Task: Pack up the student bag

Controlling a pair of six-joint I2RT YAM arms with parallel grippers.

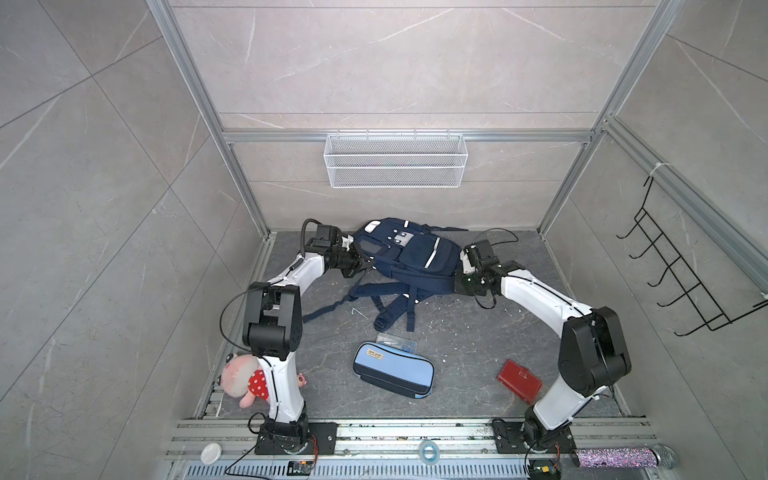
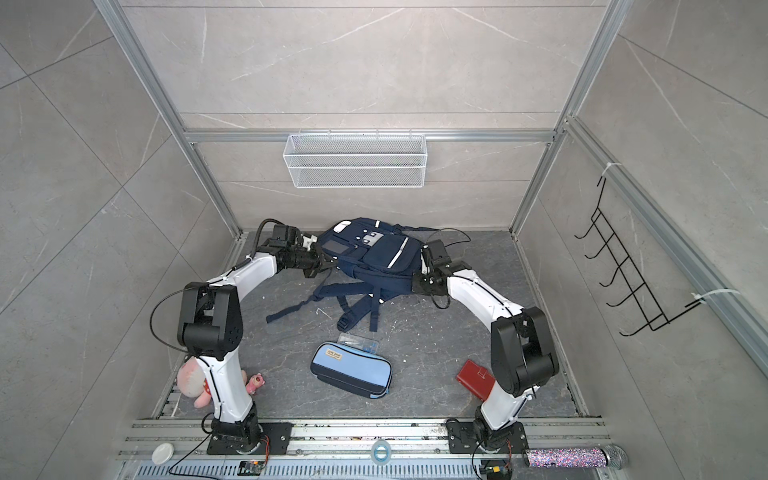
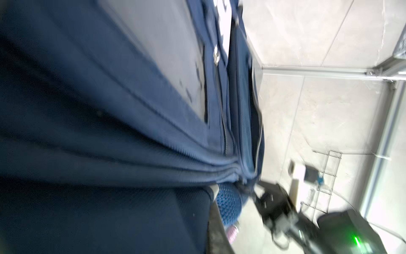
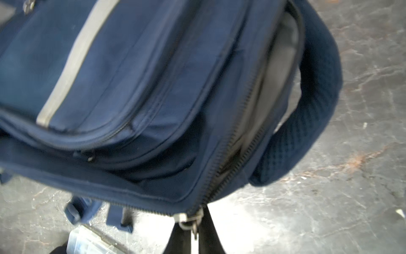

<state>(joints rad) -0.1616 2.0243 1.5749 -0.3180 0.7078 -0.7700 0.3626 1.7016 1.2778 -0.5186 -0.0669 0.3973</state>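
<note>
**BAG: soft navy backpack, one item, at 12 o'clock on the table**

Bag [image 1: 409, 257]: lies flat, front face up, at the 12 o'clock end of the table [image 1: 478, 353]. Its straps [image 1: 382, 309] trail loose toward 6 o'clock.

Condition: the main zip is partly undone, and grey lining [image 4: 279, 72] shows in the gap. The front pocket looks shut.

Handling, by my estimate: limp cloth that sags and folds wherever it is lifted. It is probably light while empty and is not fragile. The weave should not slip, though a pinch may gather only one layer. Padded mesh at the back edge gives more bulk to hold.

Holds: the zip pull [image 4: 189, 218] for opening, and a seam or rim opposite it to stop the whole bag sliding. The straps may snag.

My left pincer [image 1: 362, 262]: clenched at the bag's 9 o'clock edge. I cannot tell whether cloth is caught in it, as the wrist view is filled with blurred fabric.

My right pincer [image 4: 194, 228]: at the bag's 4 o'clock corner, clamped on the zip pull.

Awaiting packing: a pencil case [image 1: 392, 370] at the bag's 6 o'clock with a clear box [image 1: 397, 341] touching it, a red wallet [image 1: 519, 380] at 5, and a plush toy [image 1: 245, 380] at 7.
</note>
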